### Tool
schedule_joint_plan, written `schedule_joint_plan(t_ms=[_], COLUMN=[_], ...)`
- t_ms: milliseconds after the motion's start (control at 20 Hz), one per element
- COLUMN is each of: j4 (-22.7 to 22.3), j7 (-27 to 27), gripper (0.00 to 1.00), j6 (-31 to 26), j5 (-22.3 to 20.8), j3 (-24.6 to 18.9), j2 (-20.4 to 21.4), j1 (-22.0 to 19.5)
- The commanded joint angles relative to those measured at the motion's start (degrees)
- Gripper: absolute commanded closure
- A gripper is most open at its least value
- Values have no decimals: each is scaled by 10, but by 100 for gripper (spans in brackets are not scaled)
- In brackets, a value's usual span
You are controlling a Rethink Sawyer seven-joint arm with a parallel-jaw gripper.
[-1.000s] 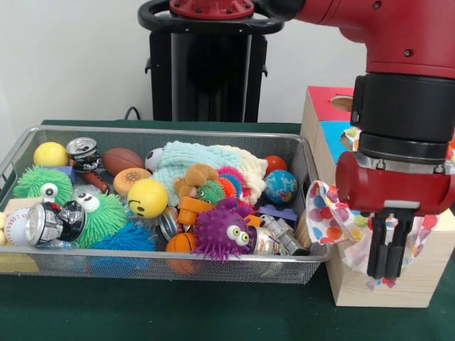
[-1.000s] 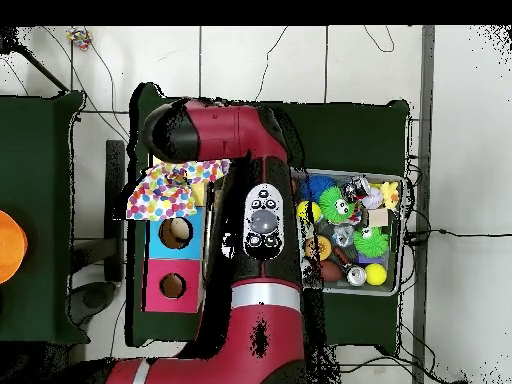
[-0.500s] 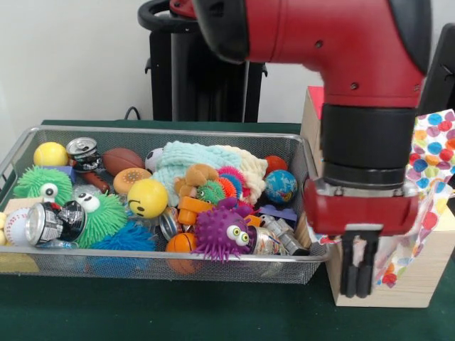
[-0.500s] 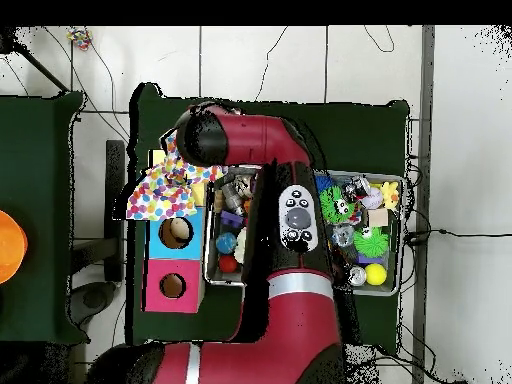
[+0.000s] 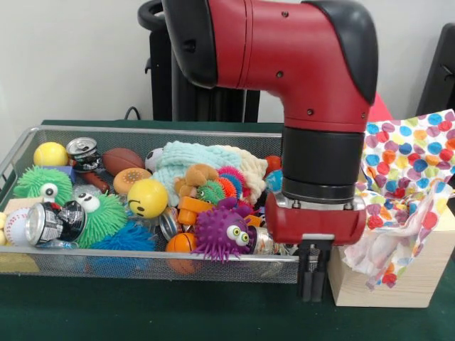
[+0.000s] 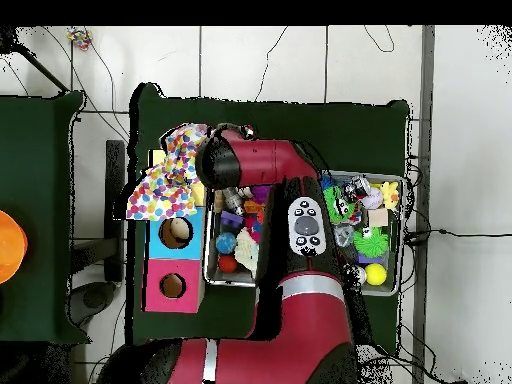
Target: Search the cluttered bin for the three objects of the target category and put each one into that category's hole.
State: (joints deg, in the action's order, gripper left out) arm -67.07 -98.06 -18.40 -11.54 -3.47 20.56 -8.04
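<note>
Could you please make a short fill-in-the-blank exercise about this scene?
1. The toys lie in a wire mesh ____.
2. The polka-dot cloth lies over the wooden ____.
3. The fuzzy toy with two eyes near the end effector is ____ in colour.
4. The smiley ball is ____ in colour.

Missing words: bin; box; purple; yellow

red arm (image 6: pixel 270 185) over bin (image 6: pixel 395 285), spotted cloth (image 6: pixel 165 185)

Cloth (image 5: pixel 409 192) drapes over box (image 5: pixel 370 288), apparently touching bin (image 5: pixel 142 266).
</note>
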Motion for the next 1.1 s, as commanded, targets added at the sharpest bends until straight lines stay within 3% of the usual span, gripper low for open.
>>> schedule_joint_plan(t_ms=[50, 600, 1100], j4=[-136, -185, -177], j7=[-66, -62, -33], gripper=[100, 100, 100], j6=[67, -40, -8], j5=[-52, -25, -23], j3=[7, 36, -21], j2=[5, 138, 116], j1=[6, 45, -18])
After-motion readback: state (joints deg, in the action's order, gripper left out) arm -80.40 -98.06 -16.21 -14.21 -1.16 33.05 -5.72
